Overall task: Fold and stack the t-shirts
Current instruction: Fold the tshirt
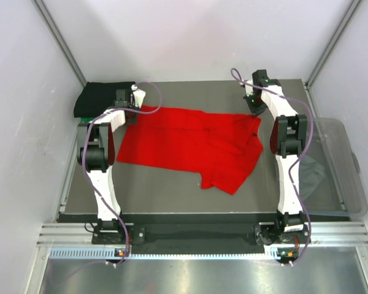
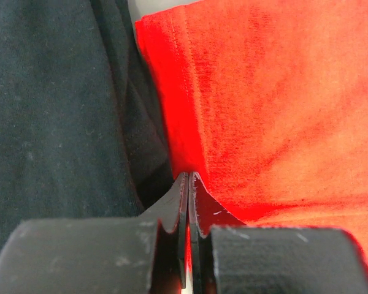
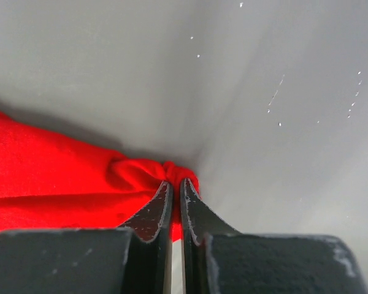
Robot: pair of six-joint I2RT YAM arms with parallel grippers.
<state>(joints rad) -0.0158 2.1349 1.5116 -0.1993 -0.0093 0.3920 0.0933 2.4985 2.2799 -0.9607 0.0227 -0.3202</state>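
A large red t-shirt (image 1: pixel 190 144) lies spread across the middle of the table, rumpled at its near right part. My left gripper (image 1: pixel 134 110) is shut on its far left corner; the left wrist view shows red cloth (image 2: pixel 276 104) pinched between the jaws. My right gripper (image 1: pixel 256 113) is shut on the shirt's far right corner, bunched red cloth (image 3: pixel 141 174) between the jaws. A black t-shirt (image 1: pixel 104 98) lies folded at the far left corner, right beside the left gripper; it also shows in the left wrist view (image 2: pixel 61 110).
A clear plastic bin (image 1: pixel 334 165) stands on the table's right side with dark cloth (image 1: pixel 313 174) inside. White walls close in the far side and both flanks. The grey table (image 1: pixel 159 190) shows in front of the shirt.
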